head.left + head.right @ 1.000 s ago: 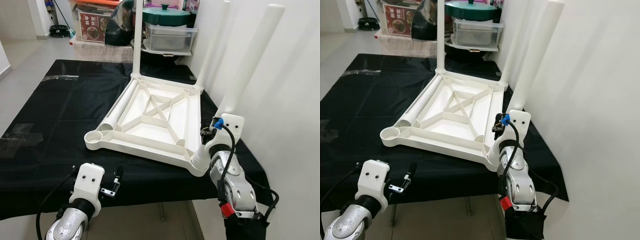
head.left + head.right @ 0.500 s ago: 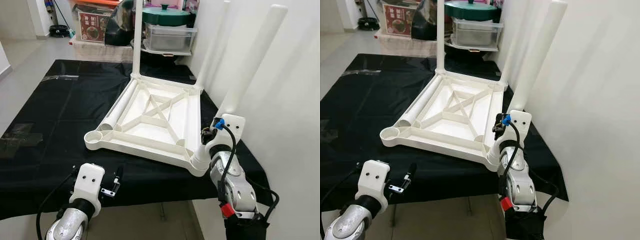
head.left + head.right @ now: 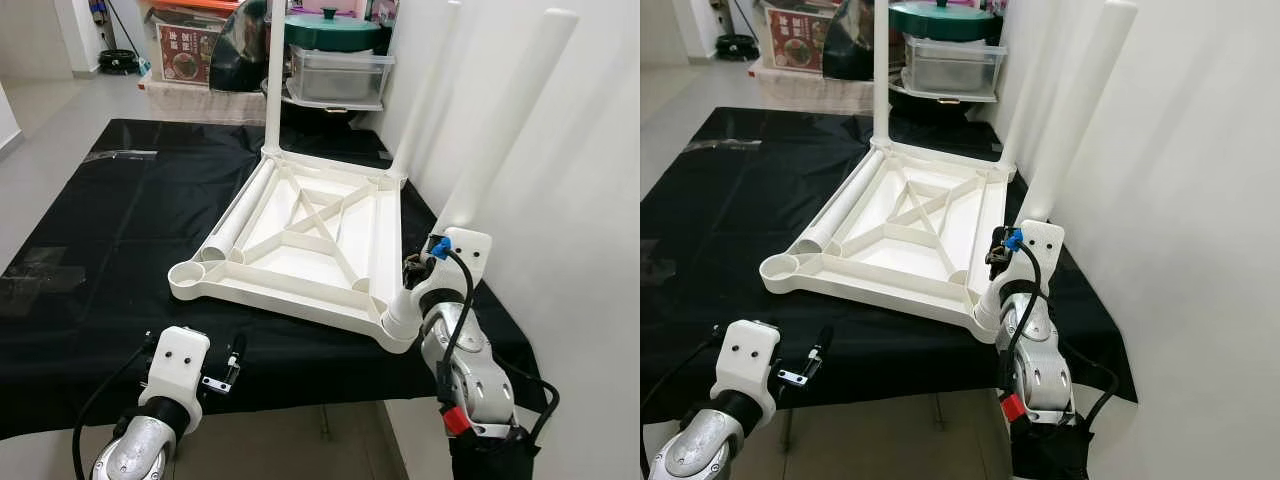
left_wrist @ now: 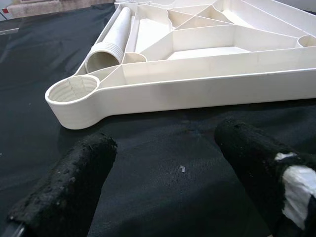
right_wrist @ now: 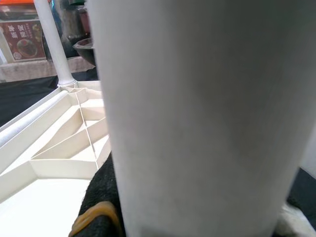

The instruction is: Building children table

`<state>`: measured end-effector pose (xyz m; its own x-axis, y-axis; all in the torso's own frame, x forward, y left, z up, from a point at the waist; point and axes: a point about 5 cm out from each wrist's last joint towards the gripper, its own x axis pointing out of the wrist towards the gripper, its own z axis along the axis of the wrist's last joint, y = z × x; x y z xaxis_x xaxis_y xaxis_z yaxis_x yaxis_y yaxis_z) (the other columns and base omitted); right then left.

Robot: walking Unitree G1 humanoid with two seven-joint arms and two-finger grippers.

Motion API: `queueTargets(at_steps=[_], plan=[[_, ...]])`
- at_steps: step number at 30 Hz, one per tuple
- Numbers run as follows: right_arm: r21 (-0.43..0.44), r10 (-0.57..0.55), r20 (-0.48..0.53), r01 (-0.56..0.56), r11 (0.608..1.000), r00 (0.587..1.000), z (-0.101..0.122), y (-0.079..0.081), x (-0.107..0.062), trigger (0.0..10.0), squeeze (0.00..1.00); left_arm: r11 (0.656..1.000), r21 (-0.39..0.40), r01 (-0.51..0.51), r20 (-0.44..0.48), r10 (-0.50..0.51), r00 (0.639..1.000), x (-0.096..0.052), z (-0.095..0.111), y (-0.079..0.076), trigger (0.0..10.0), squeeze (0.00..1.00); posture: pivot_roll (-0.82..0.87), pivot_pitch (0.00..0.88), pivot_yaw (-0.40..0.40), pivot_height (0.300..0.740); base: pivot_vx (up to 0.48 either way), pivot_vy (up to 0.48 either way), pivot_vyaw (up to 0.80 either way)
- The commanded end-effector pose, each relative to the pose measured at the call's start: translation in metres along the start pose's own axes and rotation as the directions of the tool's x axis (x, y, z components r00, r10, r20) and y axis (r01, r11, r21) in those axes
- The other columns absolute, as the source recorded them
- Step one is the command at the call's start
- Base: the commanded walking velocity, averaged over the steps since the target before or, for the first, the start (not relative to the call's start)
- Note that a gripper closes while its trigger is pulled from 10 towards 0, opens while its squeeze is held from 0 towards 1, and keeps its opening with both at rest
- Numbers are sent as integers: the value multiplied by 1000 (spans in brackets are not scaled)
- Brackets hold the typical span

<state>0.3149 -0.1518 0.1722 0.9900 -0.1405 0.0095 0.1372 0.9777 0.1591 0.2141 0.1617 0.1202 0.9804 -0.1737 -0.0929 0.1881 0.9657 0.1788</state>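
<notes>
Upside down on the black cloth (image 3: 120, 200): white tabletop (image 3: 300, 245), ribbed underside up, lying at the middle of the cloth toward 3 o'clock, next to the white wall (image 3: 590, 200).

3 of 4 legs standing in corner sockets, by the look of it. Far-left leg (image 3: 272, 80) upright at 12 o'clock, far-right leg (image 3: 425, 90) at 1 o'clock, near-right leg (image 3: 500, 125) at 4 o'clock, leaning slightly toward the wall and possibly not fully screwed home.

Last leg (image 3: 240, 212) loose, lying along the tabletop's left inner edge, threaded end toward the empty socket (image 3: 186, 275) at 8 o'clock. Remaining work, judged from this: finishing the near-right leg, fitting the loose one, then turning the table upright.

Right gripper (image 3: 412, 272) at the base of the near-right leg, apparently clamped on it; leg pressed against the dark finger (image 5: 101, 197) in the wrist view.

Left gripper (image 4: 170, 190) at 7 o'clock, hovering low over the cloth just short of the empty socket, fingers (image 4: 74, 182) spread apart, holding nothing.
</notes>
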Motion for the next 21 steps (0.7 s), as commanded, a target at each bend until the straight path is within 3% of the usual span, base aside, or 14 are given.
queueTargets(at_steps=[1, 4, 5, 9, 10, 11, 12, 13, 21], plan=[[22, -10, -47, 11, 1000, 999, -9, -4, -2, 10000, 0, 1000, -1, 10, -11, -10, 1000, 1, -4, -2, 10000, 0, 45, 0, -120, 740, 0, 0, 0], [32, -8, -28, 9, 999, 1000, -6, -4, -3, 10000, 0, 1000, -1, 12, -11, -12, 1000, 1, -4, -3, 10000, 0, 45, 0, -120, 740, 0, 0, 0], [33, -8, -21, 8, 999, 1000, -4, -4, -3, 10000, 51, 1000, -1, 12, -12, -12, 1000, 1, -4, -3, 10000, 0, 45, 0, -120, 740, 0, 0, 0], [38, -7, 6, 7, 999, 1000, 1, -4, -3, 10000, 102, 1000, -2, 13, -12, -13, 1000, 2, -4, -2, 10000, 0, 41, 0, -117, 740, 0, 0, 0], [38, -3, 26, 3, 999, 1000, 4, -3, -3, 10000, 314, 1000, -3, 14, -12, -14, 1000, 2, -4, -3, 10000, 0, 42, 0, -117, 740, 0, 0, 0], [38, -3, 26, 3, 999, 1000, 4, -3, -3, 10000, 314, 1000, -3, 14, -12, -14, 1000, 2, -4, -3, 10000, 0, 42, 0, -117, 740, 0, 0, 0], [46, 5, 49, -7, 999, 999, 7, -3, -4, 10000, 580, 1000, -3, 15, -12, -15, 1000, 2, -4, -3, 10000, 0, 42, 0, -117, 740, 0, 0, 0], [50, 19, 81, -23, 998, 997, 12, -2, -5, 10000, 1000, 1000, -4, 15, -12, -15, 1000, 2, -4, -3, 10000, 0, 41, 0, -118, 740, 0, 0, 0], [40, 73, 225, -84, 996, 972, 36, 2, -11, 10000, 1000, 1000, -9, 16, -15, -17, 1000, 2, -5, -4, 10000, 0, 36, 0, -117, 740, 0, 0, 0]])
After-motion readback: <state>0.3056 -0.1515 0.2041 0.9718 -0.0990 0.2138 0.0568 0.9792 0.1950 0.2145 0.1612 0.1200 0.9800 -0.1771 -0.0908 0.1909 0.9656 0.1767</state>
